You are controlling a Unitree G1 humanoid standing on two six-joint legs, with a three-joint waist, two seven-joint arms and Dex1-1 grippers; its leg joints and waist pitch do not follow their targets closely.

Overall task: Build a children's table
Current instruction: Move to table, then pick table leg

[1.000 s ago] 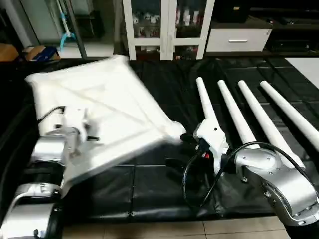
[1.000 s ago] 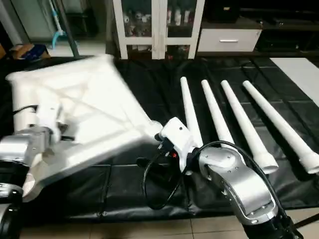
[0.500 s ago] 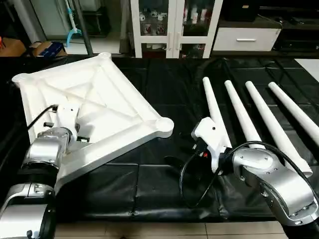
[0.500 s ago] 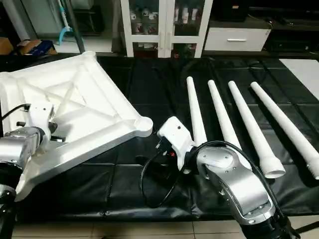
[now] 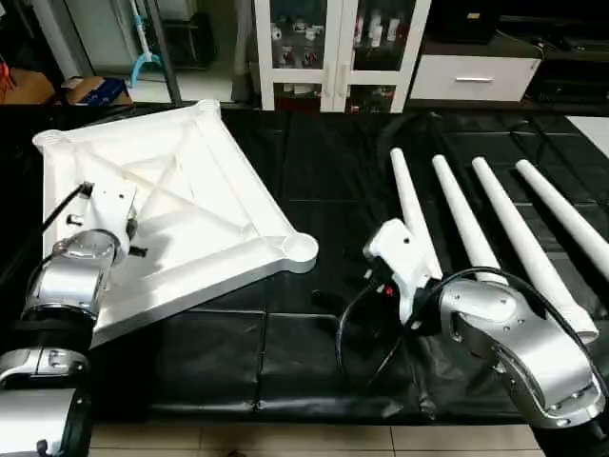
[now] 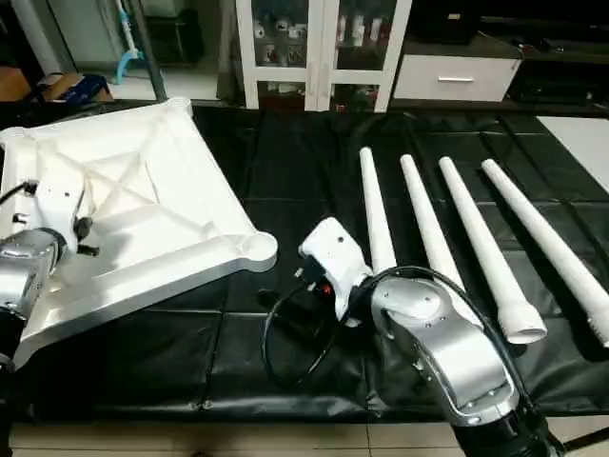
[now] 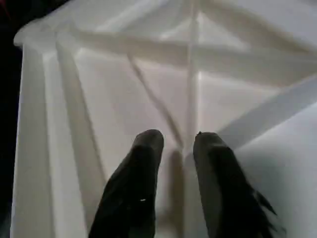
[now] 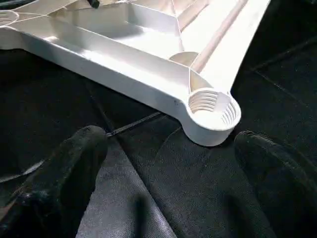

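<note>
The children's table lies in parts on the black mat (image 5: 314,152). Its white square top (image 5: 190,205) rests upside down at the left, X-ribs up, with a round corner socket (image 8: 213,111) nearest the middle. Four tapered white legs (image 5: 463,219) lie side by side at the right. My left gripper (image 7: 171,141) hovers over the ribbed underside, its black fingers (image 7: 143,153) slightly parted beside a rib. A short way in front of that corner socket, just above the mat, my right gripper (image 8: 171,148) stands wide open and holds nothing.
A white glass-door cabinet (image 5: 333,48) and a white drawer unit (image 5: 471,76) stand behind the mat. A cardboard box (image 5: 90,90) sits at the back left. The mat's front edge meets tiled floor (image 5: 285,440). A black cable (image 5: 357,333) loops off my right wrist.
The table top has come down from a tilted, moving pose and now lies flat, its near corner further left. My left gripper's fingers have parted. The right gripper stays wide open.
</note>
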